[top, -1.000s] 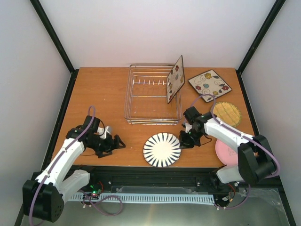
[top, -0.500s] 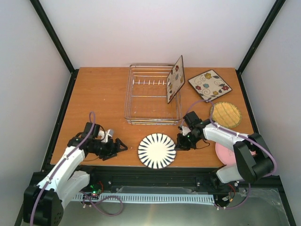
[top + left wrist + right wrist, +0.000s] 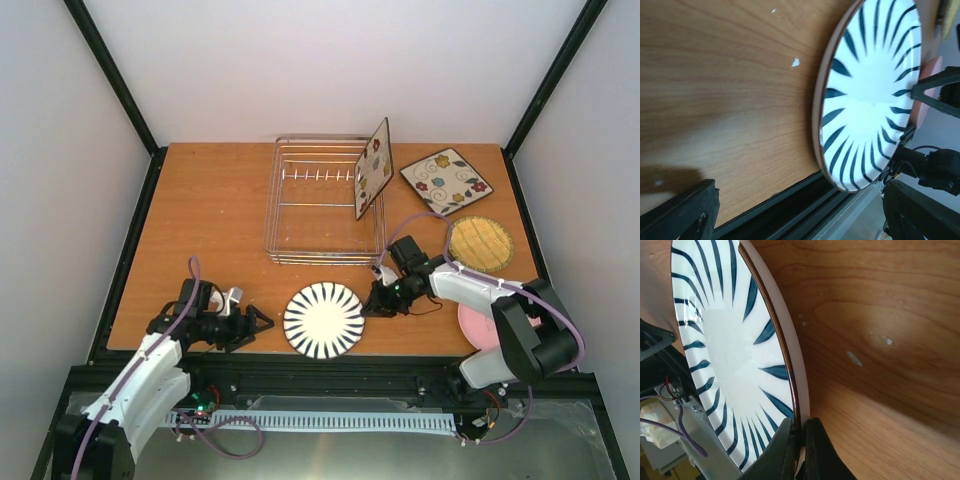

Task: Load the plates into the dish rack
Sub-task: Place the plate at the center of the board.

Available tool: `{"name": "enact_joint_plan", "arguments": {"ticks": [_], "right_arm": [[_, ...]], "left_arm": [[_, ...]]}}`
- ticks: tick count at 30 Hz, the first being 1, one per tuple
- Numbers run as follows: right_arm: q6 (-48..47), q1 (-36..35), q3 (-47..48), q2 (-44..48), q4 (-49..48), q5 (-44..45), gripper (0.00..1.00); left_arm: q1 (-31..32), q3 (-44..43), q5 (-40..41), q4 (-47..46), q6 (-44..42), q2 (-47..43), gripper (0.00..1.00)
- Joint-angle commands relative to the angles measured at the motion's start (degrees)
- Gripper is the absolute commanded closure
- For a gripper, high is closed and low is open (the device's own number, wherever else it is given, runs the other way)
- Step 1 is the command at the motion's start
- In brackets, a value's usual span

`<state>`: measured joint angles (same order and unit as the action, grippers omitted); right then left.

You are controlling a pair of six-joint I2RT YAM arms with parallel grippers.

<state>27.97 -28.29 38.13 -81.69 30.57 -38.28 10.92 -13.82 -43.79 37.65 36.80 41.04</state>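
Wood table (image 3: pixel 210 220), white walls, black frame posts at the back corners. Rack (image 3: pixel 272 200) sits at back centre. Upright floral plate (image 3: pixel 373 168) already stands on edge at the rack's right end, tilted toward the right side. Flat floral plate (image 3: pixel 447 180) lies on the table just right of the rack, back right. Tan plate (image 3: pixel 481 243) lies flat in front of that one. Pink plate (image 3: pixel 478 325) lies flat at the near right edge, partly hidden under the right arm.

Striped plate (image 3: pixel 323 320) is round and lies near the front edge, in front of the rack and apart from it, between the two grippers.

Right gripper (image 3: pixel 372 305): low at the plate's right edge, jaws pinched together on the rim. Its wrist view shows the rim running into the thin slit between the two fingers (image 3: pixel 815 450). Cannot tell from there whether that edge is lifted off the wood.

Left gripper (image 3: pixel 262 325): low over the table just left of the plate, pointing at it, jaws spread wide with nothing in them. In its wrist view, both fingers (image 3: pixel 680 215) sit at the bottom corners with the plate's left rim ahead. Bare wood separates tips from rim, so no contact.
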Motion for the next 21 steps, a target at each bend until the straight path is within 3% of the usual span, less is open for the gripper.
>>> {"name": "enact_joint_plan", "arguments": {"ticks": [1, 18, 21], "right_arm": [[0.7, -1.6, -0.4, -0.6, -5.7, -6.4, 0.97], [1.9, -6.2, 2.3, -9.3, -8.5, -3.4, 0.97], [2.4, -6.2, 2.2, -9.5, -8.7, -2.8, 0.87]], "left_arm": [[-0.2, 2.4, -4.3, -8.7, 3.6, -1.9, 0.10], [0.3, 5.4, -3.2, -15.9, 3.5, 5.7, 0.13], [0.6, 5.6, -3.0, -16.2, 2.8, 7.0, 0.13]]}}
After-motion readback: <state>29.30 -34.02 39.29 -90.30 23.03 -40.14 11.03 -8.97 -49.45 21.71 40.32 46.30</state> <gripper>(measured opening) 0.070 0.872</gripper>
